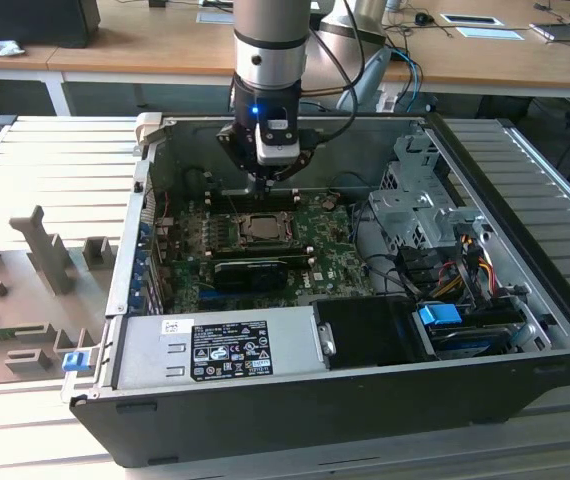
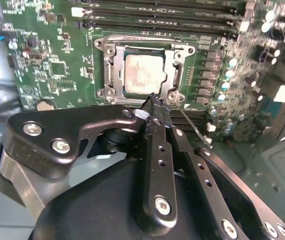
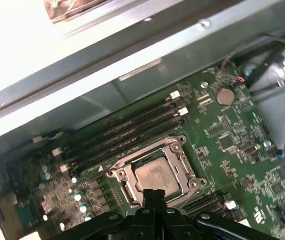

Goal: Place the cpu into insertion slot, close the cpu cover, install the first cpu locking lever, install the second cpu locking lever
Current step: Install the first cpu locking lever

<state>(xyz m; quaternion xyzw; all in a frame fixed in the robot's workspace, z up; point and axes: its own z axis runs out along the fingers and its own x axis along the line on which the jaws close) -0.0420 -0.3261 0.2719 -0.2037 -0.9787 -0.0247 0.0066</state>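
Finds the end effector (image 2: 155, 101) pinched shut at the insertion slot's (image 2: 170, 75) rim — cpu (image 2: 143, 75) seated inside, cpu cover (image 2: 111, 70) lying flat around it.

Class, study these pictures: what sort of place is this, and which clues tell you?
Probably a robotics lab or test workshop. An open computer case lies on a slatted metal table, the robot's gripper hangs over its green motherboard, and wooden office desks stand behind.
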